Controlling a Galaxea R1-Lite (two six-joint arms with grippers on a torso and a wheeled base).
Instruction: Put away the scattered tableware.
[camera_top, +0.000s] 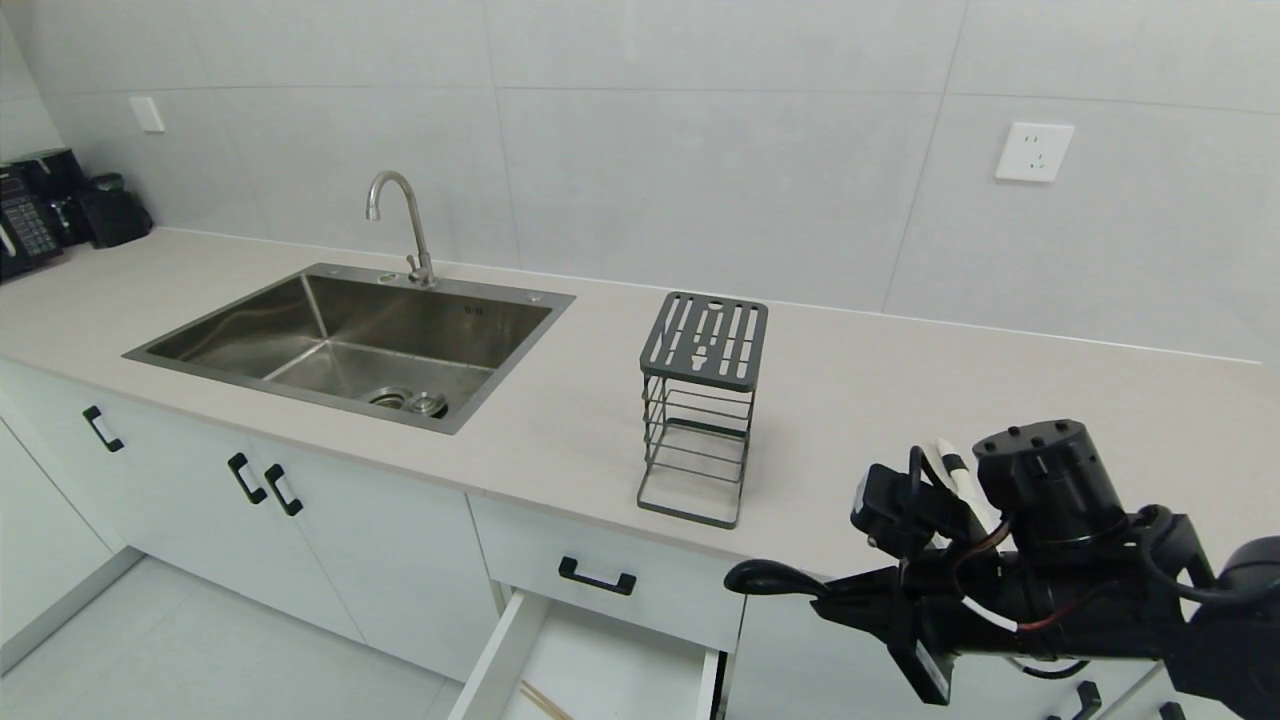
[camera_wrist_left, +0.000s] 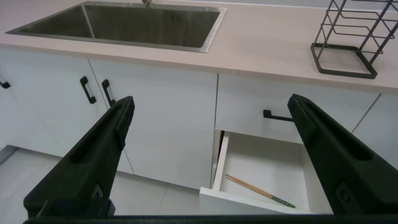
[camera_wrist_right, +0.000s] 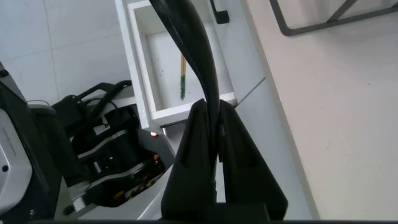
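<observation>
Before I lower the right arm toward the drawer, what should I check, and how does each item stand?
1. Grip: ok. The right gripper is shut on the handle of the black utensil.
2. Drawer open: ok. It is pulled out under the counter.
3. Room inside: ok. Chopsticks lie in it, with bare floor beside them.
4. Utensil lined up over the drawer: cannot tell. In the head view its tip sits to the right of the opening, and depth is unclear.
5. Left gripper out of the way: ok. It is open, holds nothing, and is back from the drawer.
</observation>
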